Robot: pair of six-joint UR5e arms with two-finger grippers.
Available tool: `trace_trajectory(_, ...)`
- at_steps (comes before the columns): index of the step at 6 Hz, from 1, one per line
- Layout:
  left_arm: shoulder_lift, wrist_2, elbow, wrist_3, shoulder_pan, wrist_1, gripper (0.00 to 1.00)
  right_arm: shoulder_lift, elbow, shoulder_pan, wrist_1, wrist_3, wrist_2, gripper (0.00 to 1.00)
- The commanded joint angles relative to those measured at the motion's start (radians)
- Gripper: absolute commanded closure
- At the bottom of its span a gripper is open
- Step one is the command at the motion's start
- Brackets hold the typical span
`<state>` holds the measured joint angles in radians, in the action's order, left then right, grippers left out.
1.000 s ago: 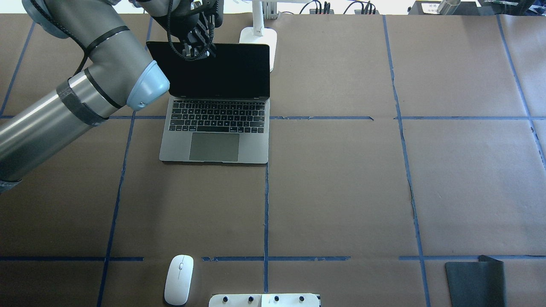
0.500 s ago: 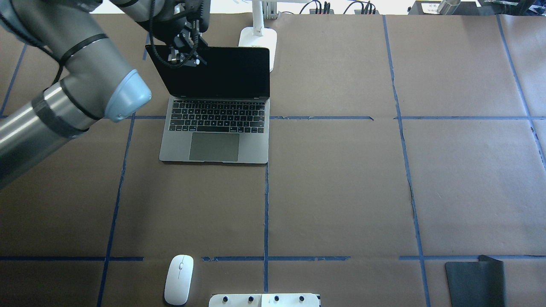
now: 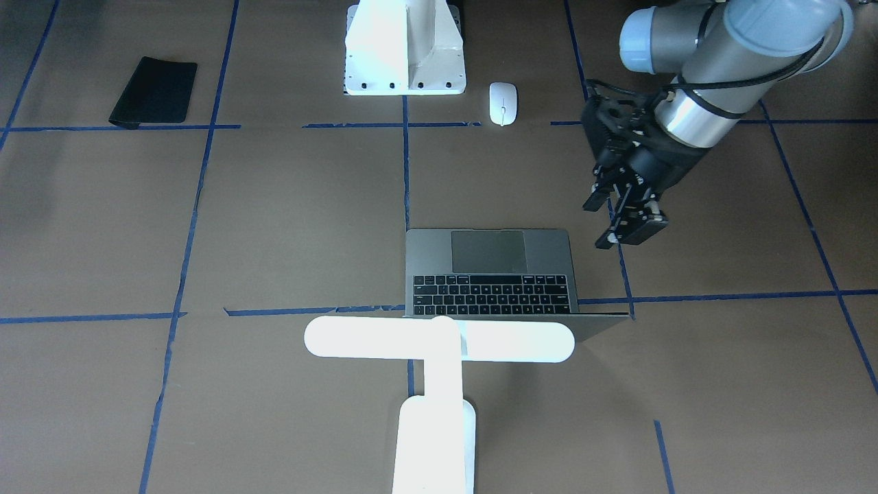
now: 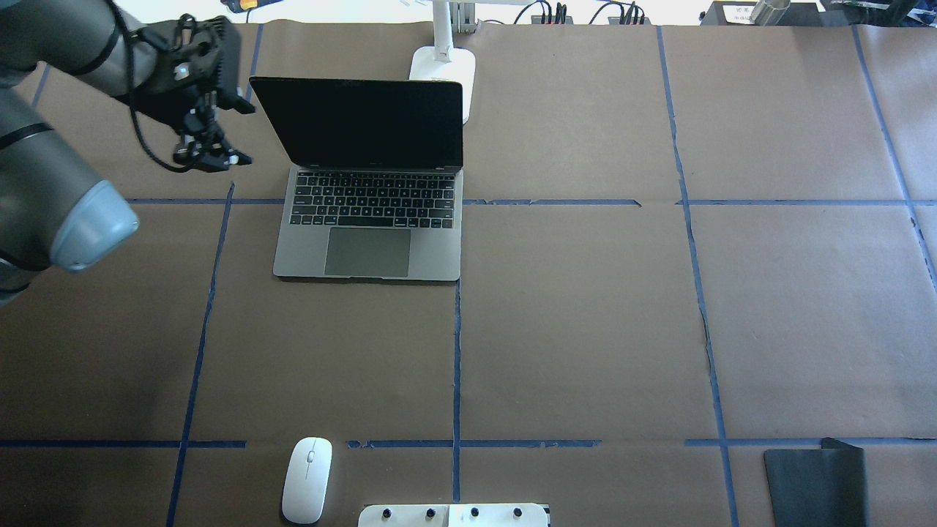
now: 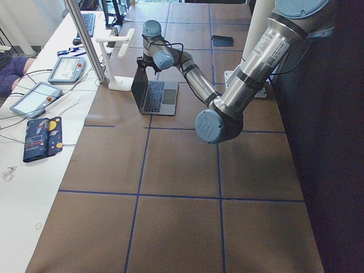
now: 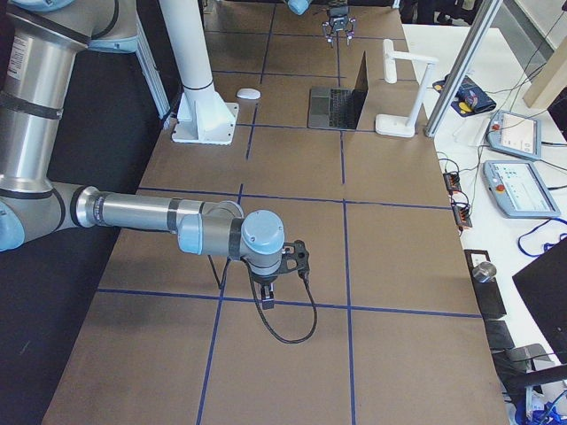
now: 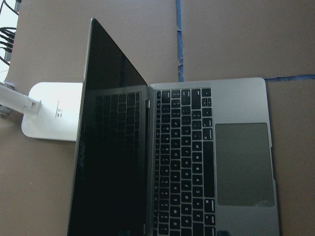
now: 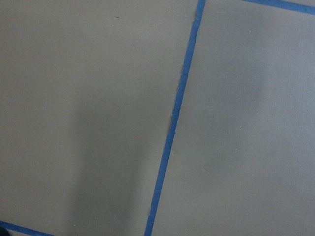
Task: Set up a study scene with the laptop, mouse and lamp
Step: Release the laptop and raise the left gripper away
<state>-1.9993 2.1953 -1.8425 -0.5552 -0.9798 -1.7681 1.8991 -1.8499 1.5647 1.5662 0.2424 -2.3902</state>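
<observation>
**Exterior front-facing view.** The left gripper (image 3: 621,221) hangs above the brown paper just beside the laptop (image 3: 490,264), level with its trackpad edge. Its fingers are spread and hold nothing. The laptop stands open with the lamp (image 3: 439,341) behind its screen, the bar head running parallel to the lid. The mouse (image 3: 503,103) lies near the white pedestal (image 3: 405,51), on the robot's side of the table, untouched. The black mouse pad (image 3: 153,92) lies well apart, towards the robot's right.

**Overhead exterior view.** From the left gripper (image 4: 211,157), the mouse (image 4: 307,479) lies back towards the robot's base and a little to the robot's right. Its long axis points roughly away from the robot, nearly parallel to the laptop's (image 4: 370,219) side edges. A grasp would therefore close across its narrow width.

**Exterior left view.** The near arm reaches out to the laptop (image 5: 154,95), and the lamp (image 5: 118,57) stands beyond it.

**Exterior right view.** The right gripper (image 6: 268,292) hovers low over the paper, well apart from the mouse (image 6: 249,94). Whether its fingers are spread or pressed together cannot be told. The left arm is judged to be the nearer one.

**Left wrist-mounted view.** The open laptop and the lamp base (image 7: 51,118) fill the frame, and no fingers show.

**Right wrist-mounted view.** Only paper and a blue tape line (image 8: 172,128) are visible.
</observation>
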Motion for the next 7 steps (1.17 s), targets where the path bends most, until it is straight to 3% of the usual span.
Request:
trace_trajectory(1, 0.174, -0.003, -0.082, 0.012, -0.045, -0.001, 0.01, 0.003, -0.005, 0.000, -0.002, 0.000, -0.001, 0.00)
trace_trajectory(5, 0.431, 0.004, -0.031, 0.447, -0.190, 0.038, 0.00, 0.002, -0.054, 0.000, -0.002, 0.000, -0.003, 0.00)
trace_trajectory(7, 0.447, 0.209, -0.040, 0.449, -0.374, 0.287, 0.00, 0.003, -0.091, -0.015, -0.012, -0.009, -0.045, 0.00)
